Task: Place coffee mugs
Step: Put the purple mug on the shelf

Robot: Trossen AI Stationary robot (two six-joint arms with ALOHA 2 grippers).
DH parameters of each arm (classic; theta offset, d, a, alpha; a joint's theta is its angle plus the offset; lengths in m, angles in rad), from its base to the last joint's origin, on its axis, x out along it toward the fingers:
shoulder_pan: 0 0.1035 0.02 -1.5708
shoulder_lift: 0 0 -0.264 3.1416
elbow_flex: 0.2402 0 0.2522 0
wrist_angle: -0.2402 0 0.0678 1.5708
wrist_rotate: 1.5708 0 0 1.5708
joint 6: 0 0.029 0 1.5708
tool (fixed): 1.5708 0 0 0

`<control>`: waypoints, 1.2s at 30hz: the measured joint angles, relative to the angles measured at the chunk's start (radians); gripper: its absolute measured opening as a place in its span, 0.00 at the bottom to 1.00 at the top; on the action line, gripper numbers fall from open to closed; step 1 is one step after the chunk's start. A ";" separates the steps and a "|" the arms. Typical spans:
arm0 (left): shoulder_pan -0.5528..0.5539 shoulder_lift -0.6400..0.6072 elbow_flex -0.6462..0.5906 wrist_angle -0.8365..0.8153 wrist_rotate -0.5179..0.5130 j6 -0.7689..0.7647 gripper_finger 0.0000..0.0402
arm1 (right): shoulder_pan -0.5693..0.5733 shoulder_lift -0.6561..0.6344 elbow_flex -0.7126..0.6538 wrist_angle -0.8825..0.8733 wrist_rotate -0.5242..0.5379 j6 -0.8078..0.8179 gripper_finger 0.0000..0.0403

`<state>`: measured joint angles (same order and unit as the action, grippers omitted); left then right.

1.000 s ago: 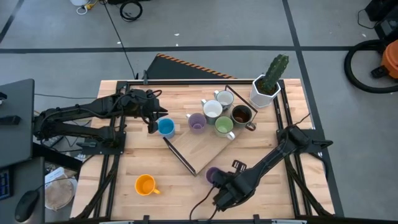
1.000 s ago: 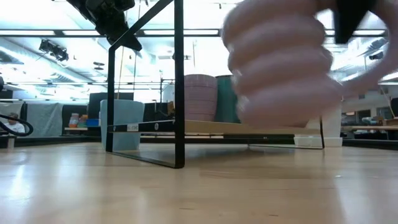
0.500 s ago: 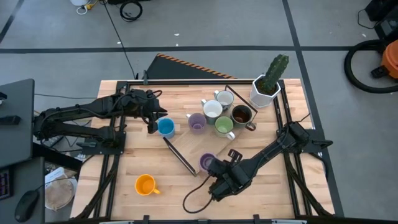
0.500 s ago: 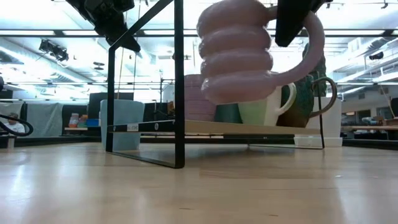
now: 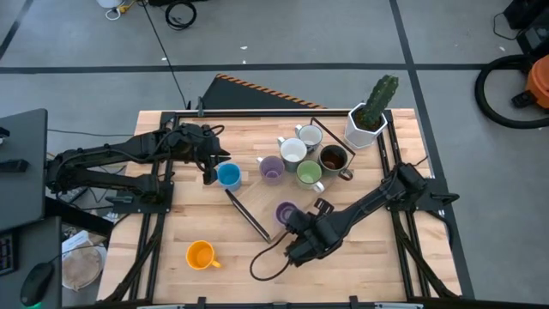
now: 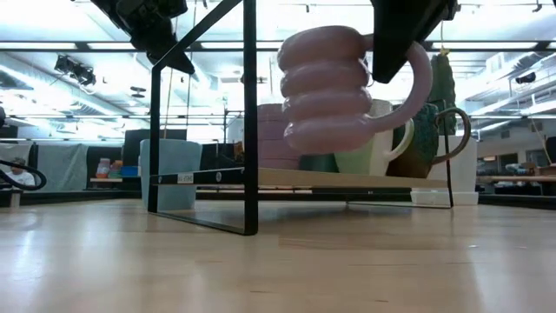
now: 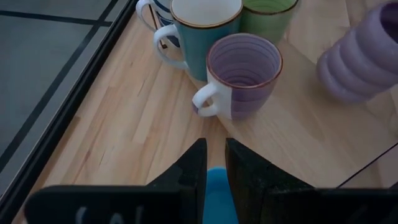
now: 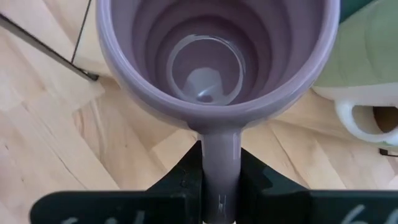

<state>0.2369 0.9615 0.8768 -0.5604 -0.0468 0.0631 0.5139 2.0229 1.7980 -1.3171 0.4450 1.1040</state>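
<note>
A ribbed lilac mug (image 6: 334,91) is hanging in the air above the wooden table (image 6: 278,261), tilted slightly. The right gripper (image 6: 407,35) is pinching its looped handle from above. A black metal frame (image 6: 250,117) is standing in front. Behind it, a raised wooden board (image 6: 347,179) is carrying a second lilac mug (image 6: 280,135), a green mug (image 6: 356,158) and a dark mug (image 6: 434,143). A blue mug (image 6: 169,174) is sitting at the left, under the left arm (image 6: 143,22).

A potted cactus (image 5: 374,110) (white faceted pot) stands beside the wooden board (image 5: 273,199).
</note>
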 joint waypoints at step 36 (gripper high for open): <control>0.000 0.000 0.000 -0.021 0.000 0.001 0.16 | -0.183 -0.228 -0.387 0.357 -0.102 -0.022 0.13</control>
<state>0.2369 0.9619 0.8768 -0.5817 -0.0466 0.0639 0.3313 1.7950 1.4109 -0.9597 0.3428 1.0821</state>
